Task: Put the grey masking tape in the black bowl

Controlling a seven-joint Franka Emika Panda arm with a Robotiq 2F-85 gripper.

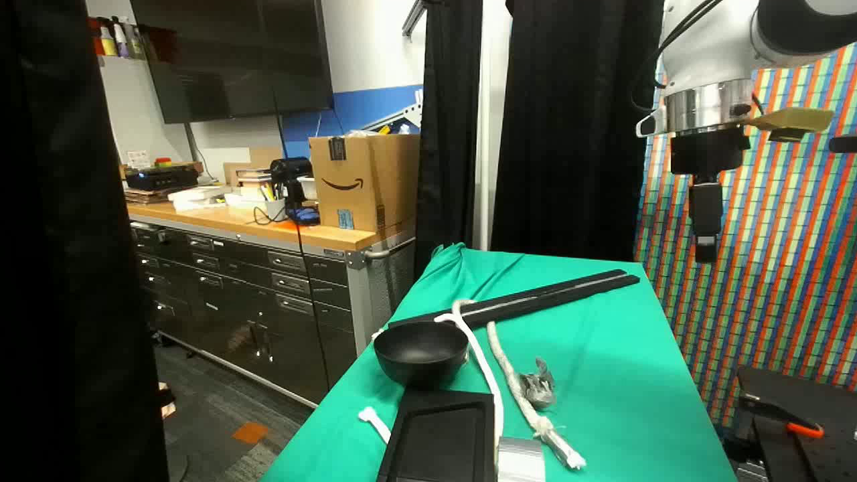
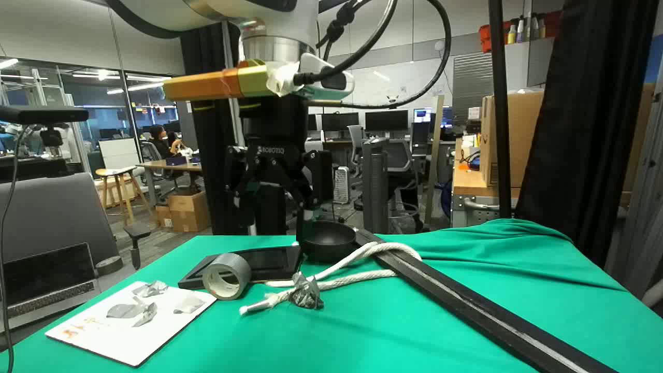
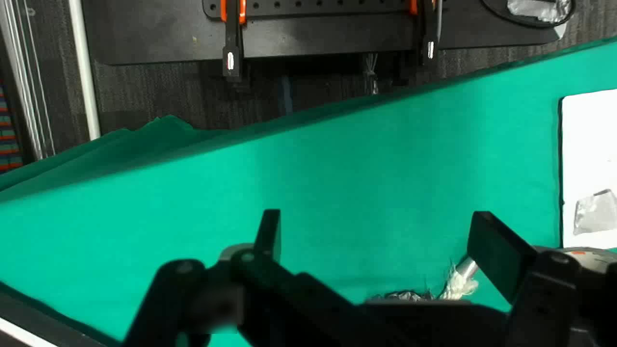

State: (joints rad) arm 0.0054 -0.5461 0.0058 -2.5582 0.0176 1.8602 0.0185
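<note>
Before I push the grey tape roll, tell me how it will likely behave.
The grey tape roll stands on its curved side, so it may roll readily. Its rim looks round, suggesting stiffness; the open centre hints at little weight for its size.

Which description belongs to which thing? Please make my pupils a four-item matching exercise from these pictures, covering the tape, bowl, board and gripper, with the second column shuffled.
Things:
1. grey masking tape
2. black bowl
3. gripper
4. white board

Descriptions:
A. open, raised above the level of the green cloth
B. bearing grey scraps
C. a ring whose hole faces sideways
D. round, hollow side up

Right pairs: 1-C, 2-D, 3-A, 4-B
</note>
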